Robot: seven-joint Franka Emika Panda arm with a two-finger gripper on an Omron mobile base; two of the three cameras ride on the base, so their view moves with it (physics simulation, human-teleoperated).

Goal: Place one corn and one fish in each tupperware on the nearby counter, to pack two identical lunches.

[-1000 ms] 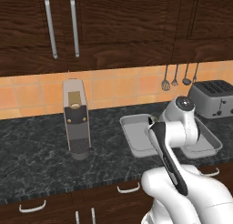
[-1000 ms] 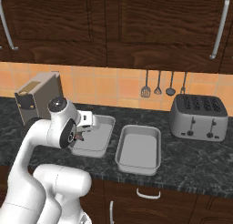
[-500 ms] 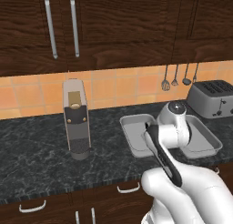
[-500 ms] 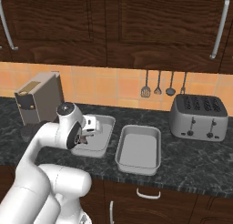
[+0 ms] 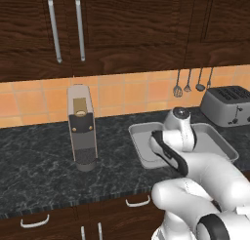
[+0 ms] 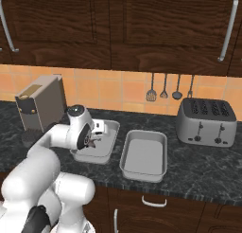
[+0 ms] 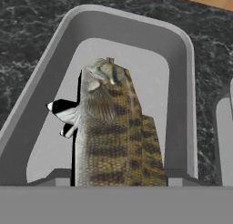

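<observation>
A brownish striped fish (image 7: 113, 132) with spiky fins hangs head-down from my gripper (image 6: 98, 134), which is shut on it; the fingertips are hidden behind its body. It hangs just above the floor of the left tupperware (image 7: 182, 45), a shallow light-grey tray, also seen as the left tupperware (image 6: 106, 154) and the left tupperware (image 5: 144, 149). The second tupperware (image 6: 144, 156) stands right beside it and holds nothing; in the left base view my arm partly hides this second tupperware (image 5: 219, 141). Both stand on the black marbled counter (image 5: 39, 166). The corn is out of view.
A silver toaster (image 6: 205, 123) stands at the right end of the counter, under hanging utensils (image 6: 164, 89). A tall coffee machine (image 5: 81, 129) stands to the left of the trays. Wall cabinets hang above, over an orange tiled backsplash.
My hand has moved forward over the left tupperware and tipped down toward it, with the fish still in its grip. The trays have not moved.
</observation>
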